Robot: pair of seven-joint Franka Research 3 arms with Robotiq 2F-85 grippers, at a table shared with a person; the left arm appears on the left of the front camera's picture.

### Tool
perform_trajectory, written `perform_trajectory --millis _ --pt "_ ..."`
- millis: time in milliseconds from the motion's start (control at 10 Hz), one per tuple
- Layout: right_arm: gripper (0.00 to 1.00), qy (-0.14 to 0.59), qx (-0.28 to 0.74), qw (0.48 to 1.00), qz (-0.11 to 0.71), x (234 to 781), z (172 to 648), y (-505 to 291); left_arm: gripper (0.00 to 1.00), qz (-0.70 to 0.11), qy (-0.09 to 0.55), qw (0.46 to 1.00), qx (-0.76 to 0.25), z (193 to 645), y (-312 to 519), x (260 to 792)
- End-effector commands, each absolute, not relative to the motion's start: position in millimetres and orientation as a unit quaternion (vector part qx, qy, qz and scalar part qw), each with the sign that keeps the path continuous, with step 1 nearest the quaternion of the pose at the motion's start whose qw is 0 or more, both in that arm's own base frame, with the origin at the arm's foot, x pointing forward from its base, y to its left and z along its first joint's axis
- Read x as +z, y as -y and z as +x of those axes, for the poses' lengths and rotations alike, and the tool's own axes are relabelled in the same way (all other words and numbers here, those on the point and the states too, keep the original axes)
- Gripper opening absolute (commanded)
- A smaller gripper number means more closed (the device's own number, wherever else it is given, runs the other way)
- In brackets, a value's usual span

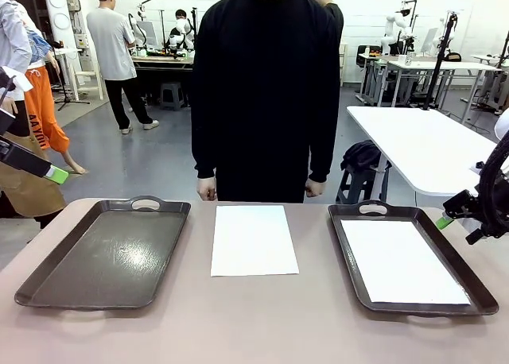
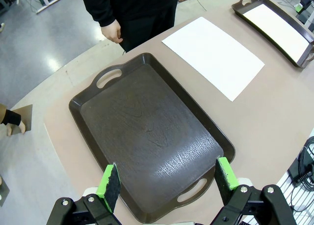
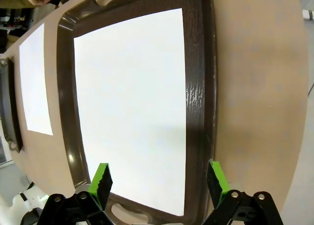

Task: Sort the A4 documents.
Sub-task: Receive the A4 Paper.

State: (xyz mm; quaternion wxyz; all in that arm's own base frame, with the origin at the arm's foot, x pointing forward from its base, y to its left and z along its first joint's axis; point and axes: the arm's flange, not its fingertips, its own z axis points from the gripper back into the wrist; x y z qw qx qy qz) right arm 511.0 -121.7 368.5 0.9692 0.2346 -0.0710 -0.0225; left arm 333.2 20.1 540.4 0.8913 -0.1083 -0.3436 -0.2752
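Trays, dark brown with cut-out handles, lie on the table (image 1: 254, 324) on either side of the loose sheet (image 1: 254, 239). The left tray (image 1: 103, 253), to the robot's left of that sheet, shows its whole glossy floor. The right tray (image 1: 342, 245), on the sheet's other side, holds a second sheet (image 1: 402, 261) lying flat and square to the walls, with a narrow band of floor showing around it. The loose sheet rests on the tabletop between the two trays, apart from both rims. Its far edge is close to the table's far edge, where the person's hands (image 1: 207, 189) hang just beyond. Open tabletop runs from its near edge toward the robot. Both A4 documents are plain white, blank and uncreased. Left of the loose sheet, the left gripper (image 2: 167, 165) hovers above the left tray's near handle, jaws wide apart and empty. Right of it, the right gripper (image 3: 158, 166) hovers over the second sheet's near end, also spread with nothing between.
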Motion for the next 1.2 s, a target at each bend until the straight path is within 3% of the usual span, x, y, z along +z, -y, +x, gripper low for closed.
perform_trajectory --millis 0,300,700,1100 --pt "1.00 0.071 -0.023 0.969 0.235 368.5 511.0 121.7 1.00 -0.109 0.345 0.891 -0.276 333.8 -22.1 539.6" --pt "1.00 0.222 0.146 0.941 0.210 467.3 468.3 112.7 1.00 -0.109 0.345 0.891 -0.276 333.8 -22.1 539.6" --pt "1.00 0.262 0.319 0.878 0.242 535.3 430.3 94.4 1.00 -0.109 0.345 0.891 -0.276 333.8 -22.1 539.6" --pt "1.00 0.297 0.379 0.841 0.246 566.1 406.3 87.3 1.00 -0.109 0.345 0.891 -0.276 333.8 -22.1 539.6"
